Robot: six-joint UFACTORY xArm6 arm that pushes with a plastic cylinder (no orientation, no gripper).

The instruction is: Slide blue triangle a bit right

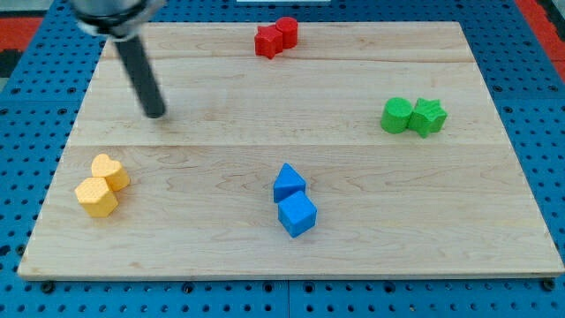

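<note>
Wooden table (371, 247), pale planks, sits on blue pegboard (530, 106). On it: red pair at 12 o'clock, red star (267, 41) touching red cylinder-ish block (287, 31). Green pair at 3 o'clock: green cylinder (396, 115) touching green star (428, 117). Blue triangle (288, 183) touching blue cube (297, 215) at 6 o'clock. Yellow pair at 8 o'clock: yellow heart (109, 171) touching yellow hexagon (96, 197). My tip (156, 113) at 10 o'clock, well apart from all blocks.

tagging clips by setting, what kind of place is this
Most likely a robot lab bench, not a home or shop. A wooden board lies on a blue pegboard; small paired blocks, such as the blue triangle, dot it; my tip stands well up-left of that triangle.
</note>
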